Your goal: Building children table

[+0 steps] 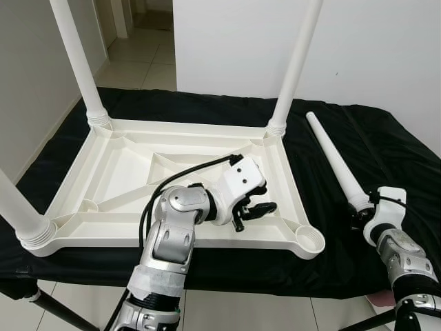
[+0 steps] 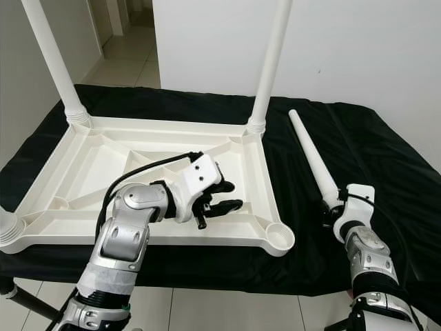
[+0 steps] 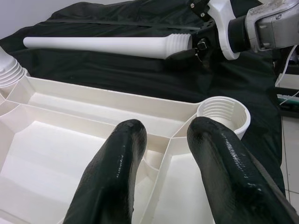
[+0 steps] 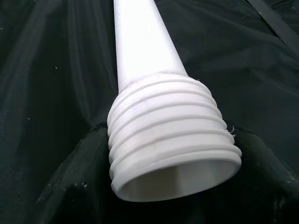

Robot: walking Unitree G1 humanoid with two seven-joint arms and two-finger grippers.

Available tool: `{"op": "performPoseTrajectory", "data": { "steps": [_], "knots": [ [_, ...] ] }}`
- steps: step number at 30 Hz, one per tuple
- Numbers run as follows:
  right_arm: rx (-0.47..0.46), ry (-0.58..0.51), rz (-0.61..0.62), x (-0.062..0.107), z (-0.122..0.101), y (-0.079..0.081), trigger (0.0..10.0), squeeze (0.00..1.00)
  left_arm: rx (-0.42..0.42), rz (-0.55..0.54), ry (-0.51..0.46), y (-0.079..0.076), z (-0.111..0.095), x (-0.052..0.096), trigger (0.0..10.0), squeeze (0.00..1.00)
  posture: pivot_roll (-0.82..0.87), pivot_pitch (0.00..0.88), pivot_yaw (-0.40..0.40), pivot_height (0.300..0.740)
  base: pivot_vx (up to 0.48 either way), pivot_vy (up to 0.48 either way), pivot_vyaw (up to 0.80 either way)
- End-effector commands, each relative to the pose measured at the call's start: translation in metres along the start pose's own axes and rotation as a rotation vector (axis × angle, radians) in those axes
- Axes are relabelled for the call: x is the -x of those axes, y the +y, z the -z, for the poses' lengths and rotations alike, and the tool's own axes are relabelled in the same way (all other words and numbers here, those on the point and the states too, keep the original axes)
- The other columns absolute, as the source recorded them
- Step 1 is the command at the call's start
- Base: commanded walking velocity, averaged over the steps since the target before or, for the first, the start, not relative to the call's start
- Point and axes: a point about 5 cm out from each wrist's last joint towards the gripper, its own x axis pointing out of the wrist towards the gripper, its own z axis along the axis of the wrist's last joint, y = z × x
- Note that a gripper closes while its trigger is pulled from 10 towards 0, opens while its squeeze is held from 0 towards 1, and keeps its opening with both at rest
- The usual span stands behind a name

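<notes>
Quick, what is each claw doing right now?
Left claw: open, empty, over the upturned tabletop.
Right claw: closed on the threaded end of the loose table leg.

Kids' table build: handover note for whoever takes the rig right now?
Left gripper: open, holding nothing, hovering over the upturned tabletop and pointing toward the empty threaded socket at its near right corner.
Right gripper: at the threaded end of the loose leg; that end sits between its fingers, but a firm grip cannot be confirmed. The leg lies on the black cloth to the right of the tabletop.
Done: three legs stand in the other corners, far left, far right, near left.
Left: lift the loose leg, seat it in the empty socket, screw it in.
</notes>
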Motion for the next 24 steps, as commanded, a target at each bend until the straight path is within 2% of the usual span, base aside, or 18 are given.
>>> {"op": "performPoseTrajectory", "data": {
  "steps": [1, 5, 6, 10, 11, 12, 13, 15, 16, 17, 18, 19, 21, 22, 24],
  "knots": [
    [0.003, -0.013, -0.008, -0.002, -0.004, 0.001, 0.0, 0.0, 0.022, -0.374, -0.089, 0.012, -0.021, -0.012, 10.0, 0.0, -0.03, 0.0, -0.046, 0.74, 0.0, 0.0, 0.0],
    [0.009, -0.023, -0.008, -0.002, -0.003, 0.004, 0.0, 0.0, 0.023, -0.372, -0.092, 0.011, -0.021, -0.013, 10.0, 0.0, -0.03, 0.0, -0.056, 0.74, 0.0, 0.0, 0.0],
    [0.035, -0.052, 0.001, -0.002, -0.004, 0.008, 10.0, 0.0, 0.021, -0.367, -0.094, 0.01, -0.021, -0.014, 10.0, 0.0, -0.03, 0.0, -0.056, 0.74, 0.0, 0.0, 0.0],
    [0.062, -0.148, 0.037, -0.001, -0.008, 0.017, 10.0, 0.0, 0.008, -0.358, -0.093, 0.009, -0.02, -0.016, 10.0, 0.0, -0.03, 0.0, -0.059, 0.74, 0.0, 0.0, 0.0],
    [0.051, -0.223, 0.054, 0.0, -0.012, 0.024, 10.0, 0.0, 0.004, -0.356, -0.093, 0.01, -0.02, -0.015, 10.0, 0.0, -0.03, 0.0, -0.059, 0.74, 0.0, 0.0, 0.0],
    [0.051, -0.223, 0.054, 0.0, -0.012, 0.024, 10.0, 0.0, 0.004, -0.356, -0.093, 0.01, -0.02, -0.015, 10.0, 0.0, -0.03, 0.0, -0.059, 0.74, 0.0, 0.0, 0.0],
    [0.038, -0.281, 0.063, 0.002, -0.014, 0.035, 10.0, 0.0, 0.005, -0.358, -0.096, 0.012, -0.02, -0.014, 10.0, 0.0, -0.04, 0.0, -0.054, 0.74, 0.0, 0.0, 0.0],
    [0.038, -0.281, 0.063, 0.002, -0.014, 0.035, 10.0, 0.0, 0.005, -0.358, -0.096, 0.012, -0.02, -0.014, 10.0, 0.0, -0.04, 0.0, -0.054, 0.74, 0.0, 0.0, 0.0],
    [0.028, -0.316, 0.066, 0.004, -0.016, 0.042, 10.0, 0.0, 0.006, -0.359, -0.098, 0.013, -0.02, -0.014, 10.0, 0.0, -0.04, 0.0, -0.054, 0.74, 0.0, 0.0, 0.0],
    [0.028, -0.316, 0.066, 0.004, -0.016, 0.042, 10.0, 0.0, 0.006, -0.359, -0.098, 0.013, -0.02, -0.014, 10.0, 0.0, -0.04, 0.0, -0.054, 0.74, 0.0, 0.0, 0.0],
    [0.002, -0.364, 0.053, 0.006, -0.018, 0.055, 10.0, 0.0, 0.007, -0.367, -0.099, 0.016, -0.02, -0.012, 10.0, 0.0, -0.04, 0.0, -0.051, 0.74, 0.0, 0.0, 0.0],
    [0.002, -0.364, 0.053, 0.006, -0.018, 0.055, 10.0, 0.0, 0.007, -0.367, -0.099, 0.016, -0.02, -0.012, 10.0, 0.0, -0.04, 0.0, -0.051, 0.74, 0.0, 0.0, 0.0],
    [-0.03, -0.44, 0.019, 0.01, -0.024, 0.072, 10.0, 0.0, 0.006, -0.381, -0.1, 0.021, -0.02, -0.01, 10.0, 0.0, -0.04, 0.0, -0.052, 0.74, 0.0, 0.0, 0.0],
    [-0.03, -0.44, 0.019, 0.01, -0.024, 0.072, 10.0, 0.0, 0.006, -0.381, -0.1, 0.021, -0.02, -0.01, 10.0, 0.0, -0.04, 0.0, -0.052, 0.74, 0.0, 0.0, 0.0],
    [-0.059, -0.493, -0.031, 0.011, -0.031, 0.087, 10.0, 0.0, 0.003, -0.395, -0.103, 0.025, -0.02, -0.008, 10.0, 0.0, -0.04, 0.0, -0.059, 0.74, 0.0, 0.0, 0.0]
  ]
}}
